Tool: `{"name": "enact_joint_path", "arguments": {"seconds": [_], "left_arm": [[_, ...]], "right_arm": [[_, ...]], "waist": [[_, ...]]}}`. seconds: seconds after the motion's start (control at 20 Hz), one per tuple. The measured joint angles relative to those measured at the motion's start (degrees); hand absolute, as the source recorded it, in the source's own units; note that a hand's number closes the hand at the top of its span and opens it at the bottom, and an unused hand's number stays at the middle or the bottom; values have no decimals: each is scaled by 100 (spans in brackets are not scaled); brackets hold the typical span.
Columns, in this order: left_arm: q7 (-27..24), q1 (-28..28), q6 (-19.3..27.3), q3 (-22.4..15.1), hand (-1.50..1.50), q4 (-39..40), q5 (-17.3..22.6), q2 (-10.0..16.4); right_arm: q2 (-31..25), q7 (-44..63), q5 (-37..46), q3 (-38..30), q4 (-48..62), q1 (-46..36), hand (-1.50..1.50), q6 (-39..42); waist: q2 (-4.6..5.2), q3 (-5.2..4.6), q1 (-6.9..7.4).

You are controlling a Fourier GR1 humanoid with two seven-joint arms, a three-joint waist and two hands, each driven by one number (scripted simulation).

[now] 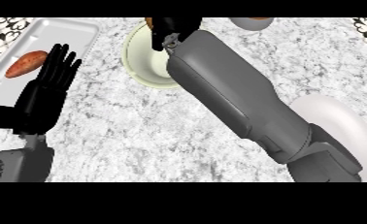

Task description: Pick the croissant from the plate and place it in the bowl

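My right hand (pixel 174 28) is over the far rim of a cream bowl (pixel 145 60) at the top middle of the head view. Its fingers curl downward round a brown croissant (pixel 149 22), of which only a small sliver shows at the hand's left edge. The grey right forearm crosses the counter from the lower right and covers the bowl's right side. A white plate (pixel 331 116) lies at the right, partly under that forearm, with nothing visible on it. My left hand (pixel 49 80) rests open at the left, fingers up.
A pale tray (pixel 64 31) at the upper left holds an orange-brown sweet potato (pixel 26 63), just beside the left hand's fingers. A grey rounded dish (pixel 251 23) is cut off at the top edge. Speckled marble counter spreads across the middle and bottom.
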Motion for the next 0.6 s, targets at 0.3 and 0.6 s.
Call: {"name": "enact_joint_path", "arguments": {"seconds": [0.3,0.6], "left_arm": [[41,90,22,-80,0,-132,-58,-76],[115,-33,63,-153,0,-192,-91,-139]], "right_arm": [[10,-715,-55,-575,1348,-81,150,-633],[34,-1168,-382,-1077,2403,-19,150,-875]], "waist": [[36,1,75],[93,1,182]]}}
